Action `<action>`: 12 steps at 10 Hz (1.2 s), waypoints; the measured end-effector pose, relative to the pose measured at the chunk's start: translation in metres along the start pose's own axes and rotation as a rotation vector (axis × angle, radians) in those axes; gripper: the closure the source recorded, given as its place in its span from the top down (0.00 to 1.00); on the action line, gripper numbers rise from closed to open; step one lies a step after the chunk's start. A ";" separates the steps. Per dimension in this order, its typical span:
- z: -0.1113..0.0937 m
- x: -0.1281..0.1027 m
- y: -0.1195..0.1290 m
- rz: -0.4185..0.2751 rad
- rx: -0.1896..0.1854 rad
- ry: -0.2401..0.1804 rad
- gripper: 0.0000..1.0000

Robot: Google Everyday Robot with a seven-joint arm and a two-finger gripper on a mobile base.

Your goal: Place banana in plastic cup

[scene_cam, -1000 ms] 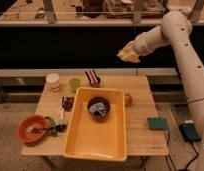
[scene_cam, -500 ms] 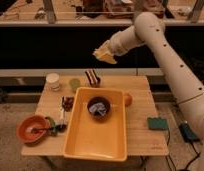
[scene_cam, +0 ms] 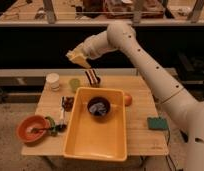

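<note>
Right, near to far off the yellow tray (scene_cam: 97, 142): orange bowl (scene_cam: 22, 135) sits left of it, dark bowl (scene_cam: 89, 104) inside. Plastic cup (scene_cam: 74, 84) stands just past its far-left corner, white cup (scene_cam: 53, 81) beside. Gripper (scene_cam: 78, 58) hangs above the cup, shut, with no banana in it. Placement isn't done. You've open air below, but the striped object (scene_cam: 92, 77) crowds the cup's right.

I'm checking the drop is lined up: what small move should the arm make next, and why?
Probably don't lower the gripper straight toward the plastic cup. It is shut with no banana in it and hangs high above the table, roughly over the cup, so releasing from this height might miss the narrow opening.
</note>
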State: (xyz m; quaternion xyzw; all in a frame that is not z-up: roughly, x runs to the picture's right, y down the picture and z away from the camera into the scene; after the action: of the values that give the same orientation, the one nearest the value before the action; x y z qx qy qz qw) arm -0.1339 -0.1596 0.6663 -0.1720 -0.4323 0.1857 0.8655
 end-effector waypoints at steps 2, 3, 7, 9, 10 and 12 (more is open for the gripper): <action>0.051 -0.021 0.013 0.040 -0.013 -0.045 0.00; 0.071 -0.026 0.015 0.059 -0.022 -0.055 0.00; 0.113 -0.017 0.015 0.107 -0.059 -0.083 0.00; 0.112 -0.016 0.014 0.107 -0.056 -0.082 0.00; 0.112 -0.017 0.014 0.106 -0.057 -0.082 0.00; 0.111 -0.013 0.013 0.123 -0.039 -0.061 0.00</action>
State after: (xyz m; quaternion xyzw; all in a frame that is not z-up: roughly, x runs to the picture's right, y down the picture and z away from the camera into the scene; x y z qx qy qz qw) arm -0.2337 -0.1390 0.7148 -0.2094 -0.4507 0.2350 0.8353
